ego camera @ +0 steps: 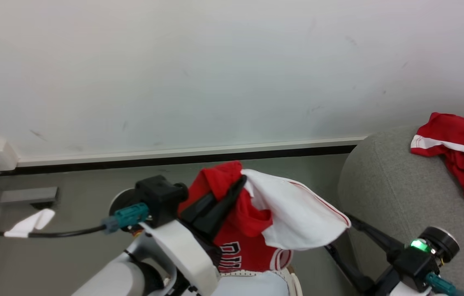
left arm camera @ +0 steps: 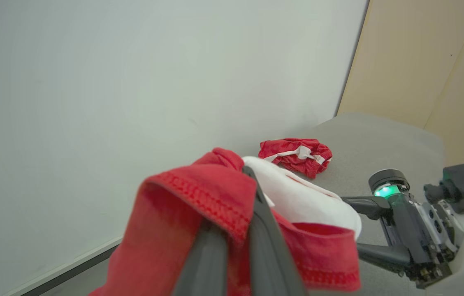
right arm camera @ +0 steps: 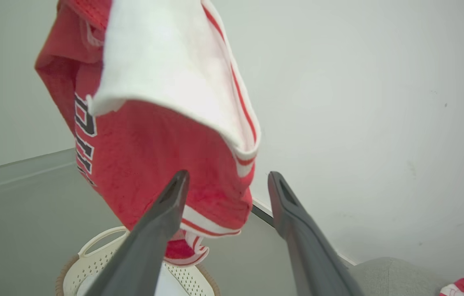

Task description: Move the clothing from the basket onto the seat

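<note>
Pale wall (ego camera: 215, 61) (faint scuffs), white skirting (ego camera: 174, 151) over dark strip, grey floor (ego camera: 51, 263).

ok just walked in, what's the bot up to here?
Its left gripper is shut on a red jersey, holding it up over the basket. The right gripper is open beside the cloth, gripping nothing. Another red garment lies on the grey sofa. This one is not there yet.

A pale white left forearm (ego camera: 182, 250) carries a black camera block (ego camera: 160, 197) with a teal connector (ego camera: 127, 217), its black cable (ego camera: 67, 232) tagged with white tape (ego camera: 30, 223), while the right gripper (right arm camera: 226, 183), bearing a green lamp (ego camera: 419, 245), has long dark grey tapered fingers (right arm camera: 298, 230).
</note>
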Controlling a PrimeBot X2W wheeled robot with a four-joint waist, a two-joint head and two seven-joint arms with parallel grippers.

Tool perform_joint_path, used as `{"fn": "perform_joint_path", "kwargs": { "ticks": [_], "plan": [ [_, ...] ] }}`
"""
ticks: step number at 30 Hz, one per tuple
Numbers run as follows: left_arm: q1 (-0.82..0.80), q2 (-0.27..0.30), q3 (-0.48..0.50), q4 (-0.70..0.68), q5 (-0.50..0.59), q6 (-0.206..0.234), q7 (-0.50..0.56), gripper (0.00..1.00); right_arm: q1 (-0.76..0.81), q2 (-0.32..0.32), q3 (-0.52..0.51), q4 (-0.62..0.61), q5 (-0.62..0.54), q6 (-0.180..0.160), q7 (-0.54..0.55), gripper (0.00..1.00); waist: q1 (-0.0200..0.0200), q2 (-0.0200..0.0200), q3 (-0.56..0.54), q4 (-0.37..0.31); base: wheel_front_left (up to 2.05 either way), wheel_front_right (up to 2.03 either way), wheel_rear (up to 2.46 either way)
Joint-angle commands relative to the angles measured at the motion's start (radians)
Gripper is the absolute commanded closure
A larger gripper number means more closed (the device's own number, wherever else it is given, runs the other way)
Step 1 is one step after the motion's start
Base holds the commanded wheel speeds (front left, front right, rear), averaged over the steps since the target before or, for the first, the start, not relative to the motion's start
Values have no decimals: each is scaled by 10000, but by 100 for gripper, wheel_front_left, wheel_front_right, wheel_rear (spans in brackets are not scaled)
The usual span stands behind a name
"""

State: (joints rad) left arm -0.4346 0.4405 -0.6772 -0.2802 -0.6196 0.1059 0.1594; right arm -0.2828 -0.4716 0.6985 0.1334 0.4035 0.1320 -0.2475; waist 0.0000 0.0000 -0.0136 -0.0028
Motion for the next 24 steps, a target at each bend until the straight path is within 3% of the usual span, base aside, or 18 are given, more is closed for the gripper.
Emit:
{"fn": "perform_joint_path", "kwargs": {
  "ticks": [1,7,13,14,15,17,24],
  "plan": [
    [-130,-66,-38,-38,11,-61,37,100,-314,-100,163,141,105,-25,-4,0,0,0,-6,51,0,0,0],
    [-369,-498,-407,87,-194,-334,89,100,-1900,64,1798,1259,746,-26,-14,0,0,0,14,279,0,0,0],
    [-566,-936,-637,270,-354,-495,43,100,-2893,911,3399,2375,1924,-26,-104,0,0,0,3,409,0,0,0],
    [-569,-997,-686,322,-370,-522,28,100,-2988,1029,3507,2566,2151,-26,-132,28,0,0,-4,447,0,0,0],
    [-569,-997,-686,322,-370,-522,28,100,-2988,1029,3507,2566,2151,-26,-132,28,0,0,-4,447,0,0,0],
    [-564,-1019,-742,467,-326,-502,13,100,-3039,1302,3619,2766,2833,-26,-172,100,0,0,-13,512,0,0,0],
    [-347,-850,-750,1090,-184,-446,-132,100,-2988,1340,3286,2525,3791,-26,-180,100,0,0,-15,545,0,0,0]
  ]
}}
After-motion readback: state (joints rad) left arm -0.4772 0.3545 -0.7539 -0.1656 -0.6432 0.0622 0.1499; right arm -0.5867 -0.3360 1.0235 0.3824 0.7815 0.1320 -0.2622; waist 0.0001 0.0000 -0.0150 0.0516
